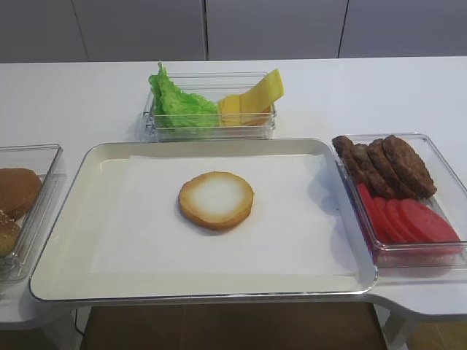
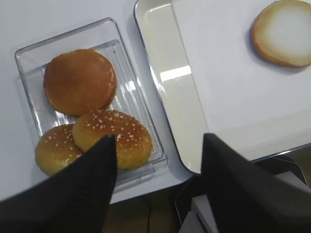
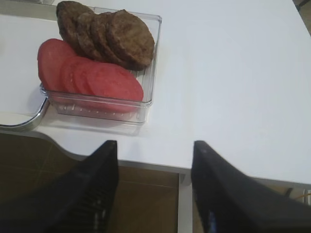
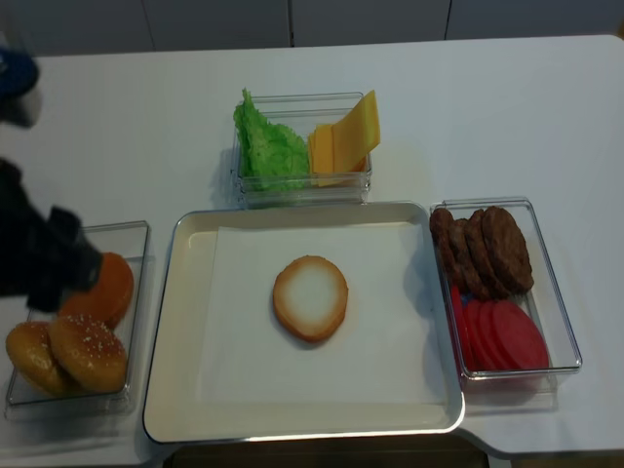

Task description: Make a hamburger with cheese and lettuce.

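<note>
The hamburger is a single bun half (image 1: 216, 200) with a pale cut face up, lying on white paper in the middle of the cream tray (image 1: 80, 248). It also shows top right in the left wrist view (image 2: 283, 33). Lettuce (image 1: 179, 98) and cheese slices (image 1: 252, 102) stand together in a clear box behind the tray. My left gripper (image 2: 158, 145) is open and empty, hovering over the table's front edge between the bun box and the tray's left corner. My right gripper (image 3: 154, 145) is open and empty at the front edge, near the patty box.
A clear box at the left holds a plain bun (image 2: 80, 82) and two sesame buns (image 2: 112, 138). A clear box at the right holds brown patties (image 3: 112, 36) and red tomato slices (image 3: 92, 77). My dark left arm (image 4: 39, 258) hangs over the bun box.
</note>
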Controlling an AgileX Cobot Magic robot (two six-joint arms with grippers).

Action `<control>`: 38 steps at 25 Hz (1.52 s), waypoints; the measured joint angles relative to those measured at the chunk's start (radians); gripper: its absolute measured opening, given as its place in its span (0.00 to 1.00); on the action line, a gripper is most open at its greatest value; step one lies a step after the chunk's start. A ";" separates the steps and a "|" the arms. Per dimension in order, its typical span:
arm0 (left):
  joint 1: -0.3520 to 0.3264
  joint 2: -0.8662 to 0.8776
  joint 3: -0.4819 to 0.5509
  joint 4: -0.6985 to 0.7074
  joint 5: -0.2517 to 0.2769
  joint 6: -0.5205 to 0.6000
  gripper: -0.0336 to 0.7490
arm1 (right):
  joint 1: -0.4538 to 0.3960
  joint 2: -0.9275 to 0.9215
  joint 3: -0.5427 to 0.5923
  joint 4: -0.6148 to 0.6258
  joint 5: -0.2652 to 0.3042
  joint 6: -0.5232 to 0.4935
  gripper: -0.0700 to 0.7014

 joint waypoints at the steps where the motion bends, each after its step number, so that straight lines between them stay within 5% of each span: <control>1: 0.000 -0.035 0.017 0.003 0.001 -0.001 0.57 | 0.000 0.000 0.000 0.000 0.000 0.000 0.60; 11: 0.000 -0.342 0.126 0.001 0.011 -0.011 0.57 | 0.000 0.000 0.000 0.000 0.000 0.000 0.60; 22: 0.000 -0.589 0.188 -0.117 0.018 0.145 0.57 | 0.000 0.000 0.000 0.000 0.000 0.000 0.60; 38: 0.000 -0.978 0.449 -0.147 0.029 0.201 0.57 | 0.000 0.000 0.000 0.000 0.000 0.000 0.60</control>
